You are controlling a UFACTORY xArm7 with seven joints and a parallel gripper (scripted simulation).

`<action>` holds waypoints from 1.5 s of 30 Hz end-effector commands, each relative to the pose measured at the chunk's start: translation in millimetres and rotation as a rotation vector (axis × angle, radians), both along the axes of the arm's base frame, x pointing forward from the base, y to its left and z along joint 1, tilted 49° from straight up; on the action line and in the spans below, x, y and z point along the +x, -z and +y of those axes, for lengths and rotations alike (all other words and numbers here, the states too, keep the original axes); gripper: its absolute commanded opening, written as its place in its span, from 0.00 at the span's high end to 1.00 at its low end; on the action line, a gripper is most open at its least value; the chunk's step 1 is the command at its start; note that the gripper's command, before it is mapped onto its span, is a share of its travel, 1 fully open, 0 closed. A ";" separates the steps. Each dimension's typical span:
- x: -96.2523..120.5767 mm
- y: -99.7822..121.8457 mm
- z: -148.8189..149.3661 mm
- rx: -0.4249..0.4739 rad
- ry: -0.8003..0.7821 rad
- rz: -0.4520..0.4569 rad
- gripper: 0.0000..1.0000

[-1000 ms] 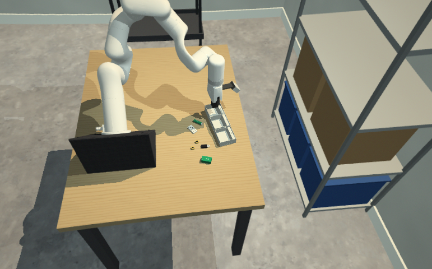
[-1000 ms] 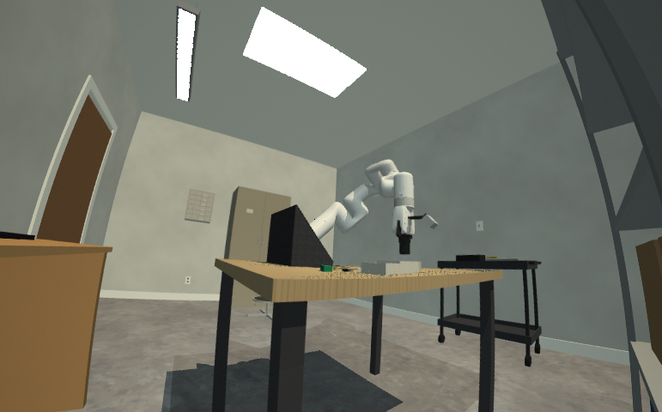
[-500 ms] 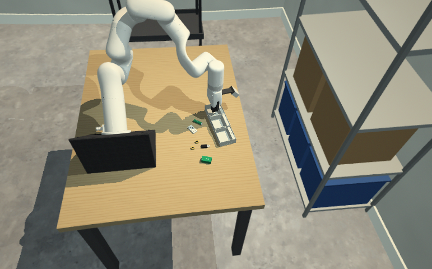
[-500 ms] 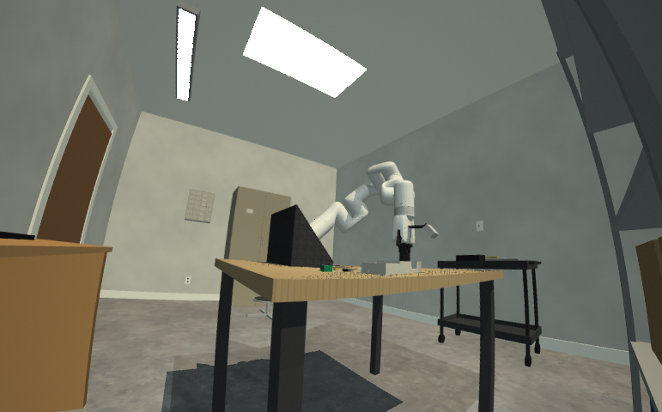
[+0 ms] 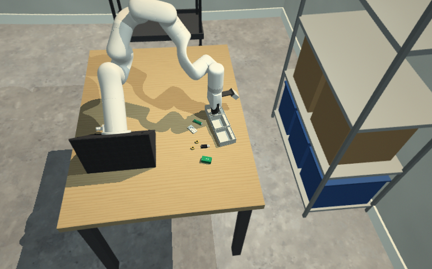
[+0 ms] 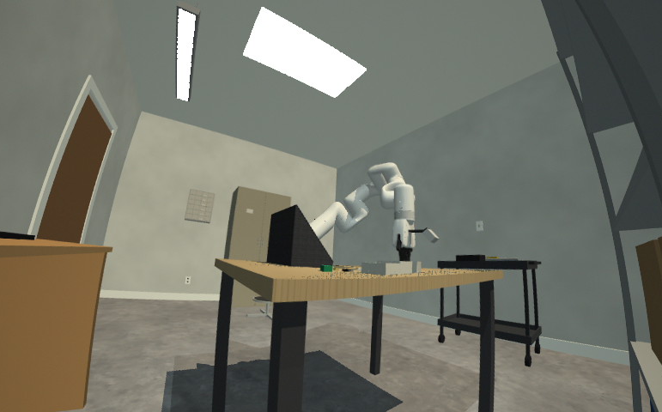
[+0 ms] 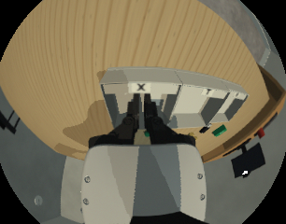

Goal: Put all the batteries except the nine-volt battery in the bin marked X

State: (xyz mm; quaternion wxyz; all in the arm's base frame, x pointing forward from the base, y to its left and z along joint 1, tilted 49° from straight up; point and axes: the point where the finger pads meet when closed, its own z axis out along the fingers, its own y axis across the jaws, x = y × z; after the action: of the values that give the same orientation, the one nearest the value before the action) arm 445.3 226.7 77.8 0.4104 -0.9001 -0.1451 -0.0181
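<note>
Pincer: black fingers narrowly together, whether clamped on anything cannot be told, low over end compartment of grey three-compartment bin tray | bin markings: X on end compartment under pincer | green cylindrical battery: on wooden table, beside tray | green rectangular block: nearer table's front, no legible label
</note>
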 end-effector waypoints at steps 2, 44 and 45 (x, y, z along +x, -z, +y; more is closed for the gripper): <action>1.7 -0.6 -1.5 -0.001 0.004 -0.003 0.93; 2.3 -5.9 -7.4 -0.001 0.004 -0.003 0.93; 2.3 -5.9 -7.4 -0.001 0.004 -0.003 0.93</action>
State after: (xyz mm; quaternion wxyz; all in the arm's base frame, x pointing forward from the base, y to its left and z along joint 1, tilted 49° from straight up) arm 445.8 223.0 81.1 0.4104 -0.9001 -0.1451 -0.0181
